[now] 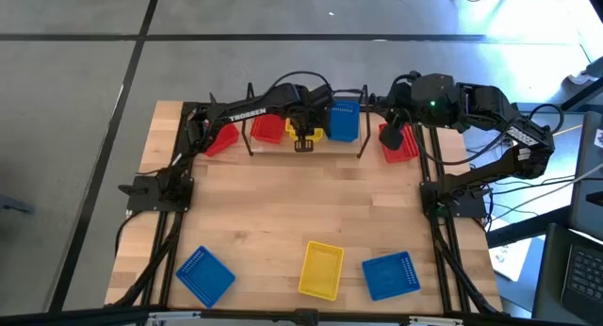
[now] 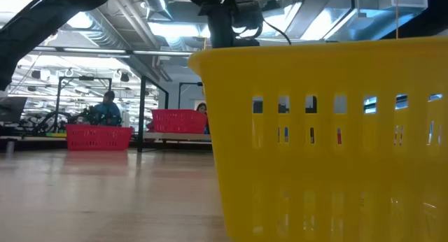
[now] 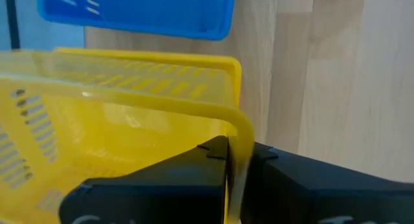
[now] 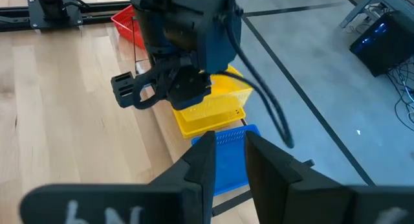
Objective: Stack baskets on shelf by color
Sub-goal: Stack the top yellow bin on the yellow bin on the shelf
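Observation:
My left gripper (image 1: 303, 136) is at the shelf (image 1: 364, 138) on the table's far side, shut on a yellow basket (image 4: 217, 101). A second yellow rim (image 4: 204, 125) shows right beneath that basket. On the shelf, a red basket (image 1: 267, 128) stands to its left and a blue basket (image 1: 344, 122) to its right. My right gripper (image 4: 226, 149) hovers right of the shelf above a red basket (image 1: 403, 144), fingers slightly apart and holding nothing. Another red basket (image 1: 221, 139) lies left of the shelf. My left gripper pinches the yellow basket's side wall at its rim (image 3: 240, 136), near a corner, with one finger inside the basket and one outside. The fingers come slanting down from above. Whether the basket is lifted clear of the yellow rim below it, I cannot tell.
Along the near edge lie a blue basket (image 1: 204, 274), a yellow basket (image 1: 320, 269) and another blue basket (image 1: 389, 274); the yellow one fills much of the low view (image 2: 329, 137). The middle of the table (image 1: 311, 199) is bare wood. People show in the room beyond (image 2: 108, 105).

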Motion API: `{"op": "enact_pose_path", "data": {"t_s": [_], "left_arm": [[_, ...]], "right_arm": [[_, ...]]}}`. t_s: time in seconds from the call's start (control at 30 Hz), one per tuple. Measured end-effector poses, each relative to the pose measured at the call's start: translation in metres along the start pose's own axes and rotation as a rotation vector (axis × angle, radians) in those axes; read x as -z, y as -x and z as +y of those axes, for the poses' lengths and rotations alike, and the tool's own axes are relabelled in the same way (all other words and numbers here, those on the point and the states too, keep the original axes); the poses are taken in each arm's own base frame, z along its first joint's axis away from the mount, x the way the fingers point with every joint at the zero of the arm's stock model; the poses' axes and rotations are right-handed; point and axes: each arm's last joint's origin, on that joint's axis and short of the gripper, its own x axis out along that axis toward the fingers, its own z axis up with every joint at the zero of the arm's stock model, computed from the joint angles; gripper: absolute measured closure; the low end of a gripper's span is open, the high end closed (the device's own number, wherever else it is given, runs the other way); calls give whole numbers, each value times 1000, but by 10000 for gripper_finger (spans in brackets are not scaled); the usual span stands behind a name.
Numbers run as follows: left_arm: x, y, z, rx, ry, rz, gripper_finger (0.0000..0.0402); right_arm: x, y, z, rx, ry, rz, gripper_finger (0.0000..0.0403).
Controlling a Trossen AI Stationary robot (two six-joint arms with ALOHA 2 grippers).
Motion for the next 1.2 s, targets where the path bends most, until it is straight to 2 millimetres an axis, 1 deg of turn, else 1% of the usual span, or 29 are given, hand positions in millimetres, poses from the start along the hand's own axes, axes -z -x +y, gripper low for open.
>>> {"op": "enact_pose_path", "data": {"t_s": [0.5, 0.87, 0.97, 1.2], "left_arm": [[-1, 1, 1, -13, 40, -12, 399], [-1, 1, 1, -16, 43, -12, 338], [-1, 1, 2, -42, 43, -3, 332], [0, 1, 3, -140, 40, 31, 332]], "right_arm": [[0, 0, 0, 0, -3, 0, 324], [0, 0, 0, 0, -3, 0, 324], [0, 0, 0, 0, -3, 0, 324], [0, 0, 0, 0, -3, 0, 324]]}}
